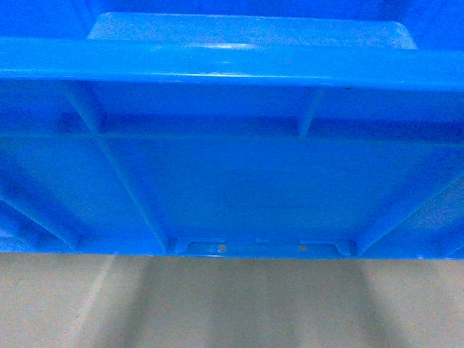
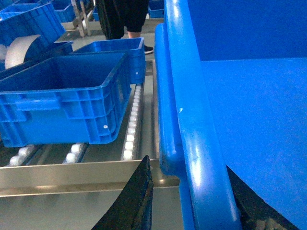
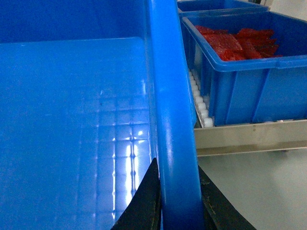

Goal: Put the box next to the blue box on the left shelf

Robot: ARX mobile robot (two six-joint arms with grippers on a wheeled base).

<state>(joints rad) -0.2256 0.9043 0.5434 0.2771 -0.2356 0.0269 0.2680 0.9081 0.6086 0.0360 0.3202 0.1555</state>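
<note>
I see the box [image 1: 232, 181] filling my head view, its ribbed near wall above grey floor. My right pincer [image 3: 178, 206] is clamped on the box's right rim, one black finger each side. My left pincer [image 2: 187, 201] sits at the left rim, grip unclear, with the left shelf [image 2: 86, 170] and its blue crate [image 2: 67, 100] just left.
</note>
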